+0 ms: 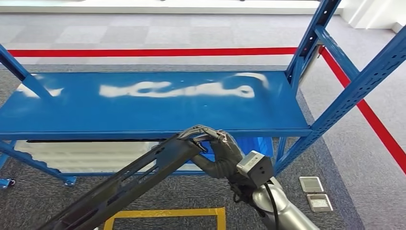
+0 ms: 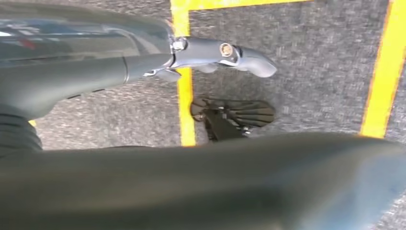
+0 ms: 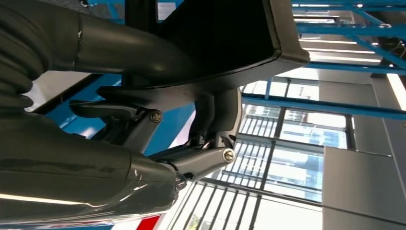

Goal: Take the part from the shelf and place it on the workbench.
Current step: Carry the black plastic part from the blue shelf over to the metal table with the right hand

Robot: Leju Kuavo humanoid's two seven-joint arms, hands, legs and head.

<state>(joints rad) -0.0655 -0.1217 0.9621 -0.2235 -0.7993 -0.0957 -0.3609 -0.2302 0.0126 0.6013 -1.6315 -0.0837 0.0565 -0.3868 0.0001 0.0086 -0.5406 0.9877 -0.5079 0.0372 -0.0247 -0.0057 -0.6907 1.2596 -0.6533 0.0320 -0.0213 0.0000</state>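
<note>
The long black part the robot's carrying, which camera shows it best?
The head view: the long black part runs its full visible length from the right hand gripping its upper end, in front of the blue shelf. The right wrist view gives a close-up of that gripped end; the left wrist view shows a blurred dark surface.

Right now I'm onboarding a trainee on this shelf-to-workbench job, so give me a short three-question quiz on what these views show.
1. True or false: the long black part lies flat on the blue shelf board.
2. Which hand grips the part's upper end? A) left hand B) right hand C) a person's hand
3. Fill in: the floor tape in front of the rack is ____ in colour.

Key:
1. False. It is held up, slanting in front of the board's front edge.
2. B. The right hand is closed round that end.
3. Yellow. The left wrist view shows the left hand above it.
</note>
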